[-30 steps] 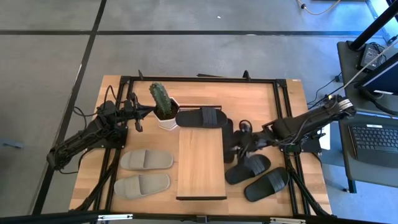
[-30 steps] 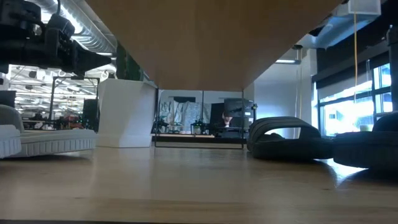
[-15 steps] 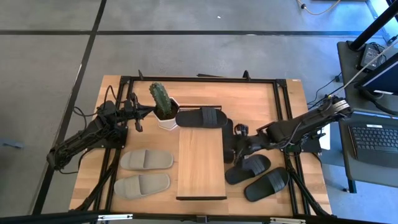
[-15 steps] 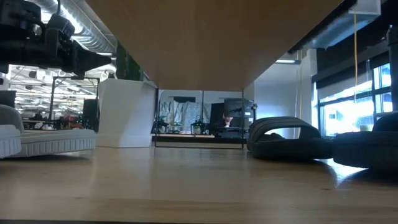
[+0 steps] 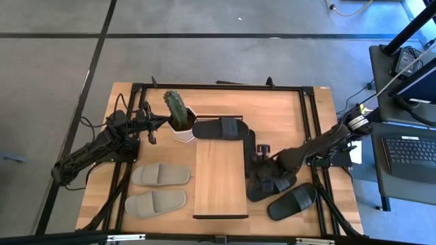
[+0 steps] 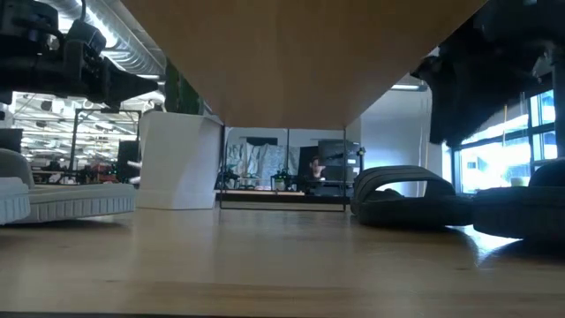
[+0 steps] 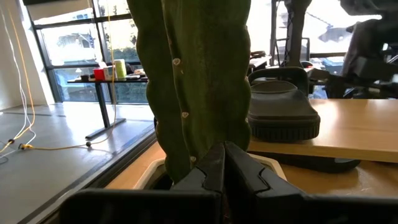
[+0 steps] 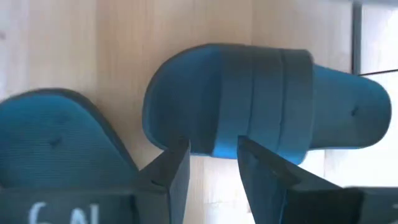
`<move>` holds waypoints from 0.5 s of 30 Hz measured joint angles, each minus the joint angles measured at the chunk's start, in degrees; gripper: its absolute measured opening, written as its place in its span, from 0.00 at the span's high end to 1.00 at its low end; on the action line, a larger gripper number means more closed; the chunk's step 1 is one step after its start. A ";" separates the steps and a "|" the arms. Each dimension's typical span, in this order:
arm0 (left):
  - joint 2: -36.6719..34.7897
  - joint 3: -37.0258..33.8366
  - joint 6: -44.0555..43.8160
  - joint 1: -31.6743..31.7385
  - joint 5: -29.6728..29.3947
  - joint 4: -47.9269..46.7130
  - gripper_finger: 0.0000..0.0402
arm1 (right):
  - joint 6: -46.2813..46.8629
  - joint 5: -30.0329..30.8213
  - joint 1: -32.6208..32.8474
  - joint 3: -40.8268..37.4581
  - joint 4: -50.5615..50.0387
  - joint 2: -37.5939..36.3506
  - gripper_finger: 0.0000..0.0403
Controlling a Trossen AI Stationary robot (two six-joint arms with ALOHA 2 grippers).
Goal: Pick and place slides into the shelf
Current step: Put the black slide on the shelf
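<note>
From above, the long light-wood shelf panel is seen mid-tabletop, one matte black slide laid across its far end. The right pincer is lowered beside another black slide sandal; two grey-beige slides lie left.

At table height, dark slides are seen right.

Left wrist: left pincer pressed together before a green cactus.

Right wrist: fingers spread above a black slide.
</note>
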 joint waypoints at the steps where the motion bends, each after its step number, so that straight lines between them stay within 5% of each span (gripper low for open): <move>1: 0.00 0.00 0.00 0.01 0.00 0.00 1.00 | 0.32 1.18 0.41 0.00 -0.01 0.70 0.67; 15: 0.00 0.00 -0.02 0.01 -0.02 0.00 1.00 | 1.69 5.54 2.54 -0.02 0.05 6.84 0.67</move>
